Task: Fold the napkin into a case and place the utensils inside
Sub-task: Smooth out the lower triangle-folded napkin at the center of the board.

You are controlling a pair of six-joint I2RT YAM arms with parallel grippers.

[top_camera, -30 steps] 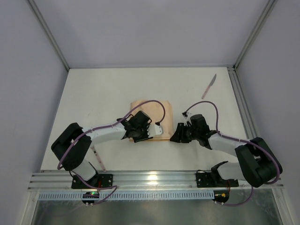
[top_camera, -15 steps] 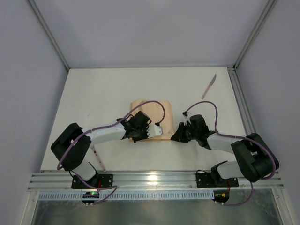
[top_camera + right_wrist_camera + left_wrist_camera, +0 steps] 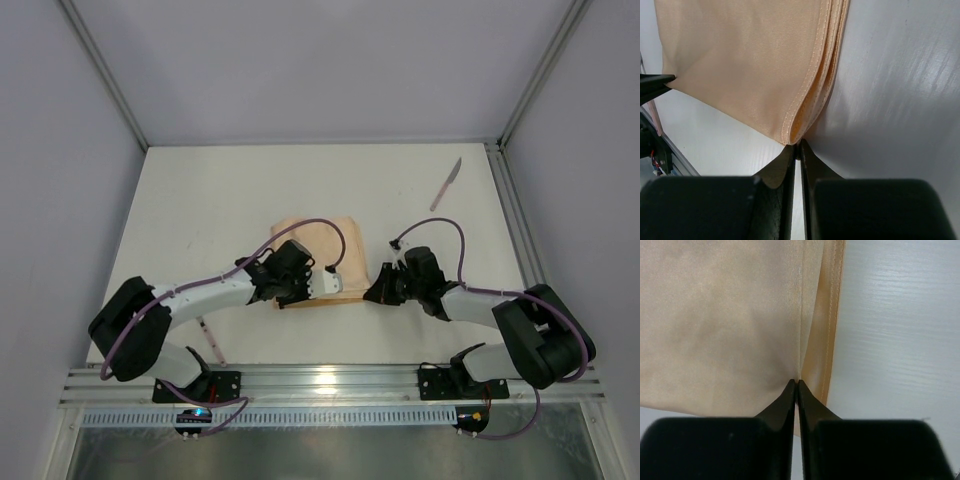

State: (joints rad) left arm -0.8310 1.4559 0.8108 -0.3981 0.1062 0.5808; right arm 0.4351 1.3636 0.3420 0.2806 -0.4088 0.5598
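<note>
The folded napkin (image 3: pixel 318 238) lies mid-table. Its near edge is now pinched at both ends. The left gripper (image 3: pixel 796 383) is closed on a fold beside the hem, the right gripper (image 3: pixel 796 145) on the layered corner. A second ago both were partly apart. The left elbow has been swung further left, and the cloth drawn slightly nearer. The knife (image 3: pixel 447 184) is unmoved, far right.

Peach napkin (image 3: pixel 318 240) lies folded in layers; slim pale knife (image 3: pixel 446 184) well apart.
</note>
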